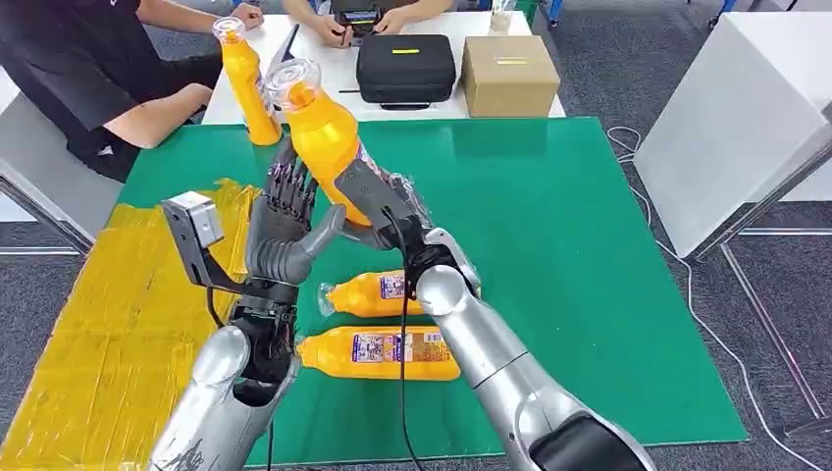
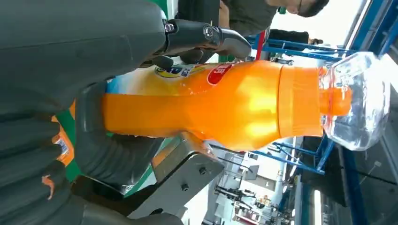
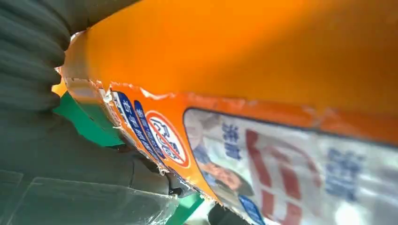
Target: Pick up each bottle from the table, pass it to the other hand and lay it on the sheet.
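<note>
Nearest the robot, two bottles lie on their sides on the green bench (image 1: 589, 294): the near bottle (image 1: 378, 353) and, just beyond it, the second bottle (image 1: 371, 293), partly behind the right arm. Neither has been picked up yet.

Above them, the handover of a third is under way. The right hand (image 1: 385, 211) grips the raised bottle (image 1: 322, 132) by its lower body, neck tilted up and away. The left hand (image 1: 285, 221) is against the bottle's side; the left wrist view shows its thumb (image 2: 117, 150) and fingers (image 2: 206, 37) around the bottle, but it is open, not closing on it, and whether it bears any weight I cannot tell. The right hand has not let go.

To the left, the yellow sheet (image 1: 108, 324) has no bottle on it, so none appears delivered.

Farther off, a fourth bottle (image 1: 245, 83) stands upright at the bench's far edge, near a seated person (image 1: 88, 78). By this reckoning four bottles remain, one mid-pass.
</note>
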{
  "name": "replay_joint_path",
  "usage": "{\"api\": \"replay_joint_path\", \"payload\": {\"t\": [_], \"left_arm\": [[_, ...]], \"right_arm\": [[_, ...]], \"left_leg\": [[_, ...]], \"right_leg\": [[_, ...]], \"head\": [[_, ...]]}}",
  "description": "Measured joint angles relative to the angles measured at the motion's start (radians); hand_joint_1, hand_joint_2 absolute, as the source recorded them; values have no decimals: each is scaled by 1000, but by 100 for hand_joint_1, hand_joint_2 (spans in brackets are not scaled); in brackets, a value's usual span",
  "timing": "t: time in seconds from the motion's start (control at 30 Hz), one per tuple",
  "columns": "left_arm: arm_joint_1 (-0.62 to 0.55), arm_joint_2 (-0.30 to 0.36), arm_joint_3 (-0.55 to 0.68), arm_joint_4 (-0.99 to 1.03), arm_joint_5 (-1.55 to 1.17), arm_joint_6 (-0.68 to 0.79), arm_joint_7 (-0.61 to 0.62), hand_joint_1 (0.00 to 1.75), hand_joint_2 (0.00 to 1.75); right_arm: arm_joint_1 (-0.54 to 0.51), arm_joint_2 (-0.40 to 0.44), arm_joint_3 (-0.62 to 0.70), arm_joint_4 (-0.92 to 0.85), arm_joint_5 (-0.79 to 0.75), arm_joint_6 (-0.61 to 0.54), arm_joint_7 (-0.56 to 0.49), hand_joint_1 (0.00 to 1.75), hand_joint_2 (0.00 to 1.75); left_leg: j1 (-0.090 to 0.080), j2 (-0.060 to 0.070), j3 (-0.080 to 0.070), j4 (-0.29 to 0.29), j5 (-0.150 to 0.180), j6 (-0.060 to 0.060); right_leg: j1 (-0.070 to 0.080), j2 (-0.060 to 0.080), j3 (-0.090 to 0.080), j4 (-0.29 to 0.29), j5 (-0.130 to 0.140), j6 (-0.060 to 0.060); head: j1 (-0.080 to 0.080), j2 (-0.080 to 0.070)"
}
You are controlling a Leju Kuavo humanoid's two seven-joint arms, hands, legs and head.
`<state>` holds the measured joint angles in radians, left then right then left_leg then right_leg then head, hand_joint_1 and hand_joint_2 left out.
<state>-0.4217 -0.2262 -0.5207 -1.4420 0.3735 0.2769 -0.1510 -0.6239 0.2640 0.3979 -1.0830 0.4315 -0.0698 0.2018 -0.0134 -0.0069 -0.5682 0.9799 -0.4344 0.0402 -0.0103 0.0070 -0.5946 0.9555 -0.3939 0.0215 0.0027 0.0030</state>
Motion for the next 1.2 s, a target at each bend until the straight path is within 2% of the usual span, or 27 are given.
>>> {"api": "replay_joint_path", "payload": {"t": [0.23,1.2], "left_arm": [[9,14,15,-14,0,7,-18,0,175],[71,57,52,-34,-20,8,-71,0,175]], "right_arm": [[9,-5,8,-22,8,18,-18,175,175],[100,-48,185,-61,122,23,-61,175,175]], "left_leg": [[0,0,0,0,0,0],[0,0,0,0,0,0]], "right_leg": [[0,0,0,0,0,0],[0,0,0,0,0,0]], "head": [[0,0],[0,0]]}}
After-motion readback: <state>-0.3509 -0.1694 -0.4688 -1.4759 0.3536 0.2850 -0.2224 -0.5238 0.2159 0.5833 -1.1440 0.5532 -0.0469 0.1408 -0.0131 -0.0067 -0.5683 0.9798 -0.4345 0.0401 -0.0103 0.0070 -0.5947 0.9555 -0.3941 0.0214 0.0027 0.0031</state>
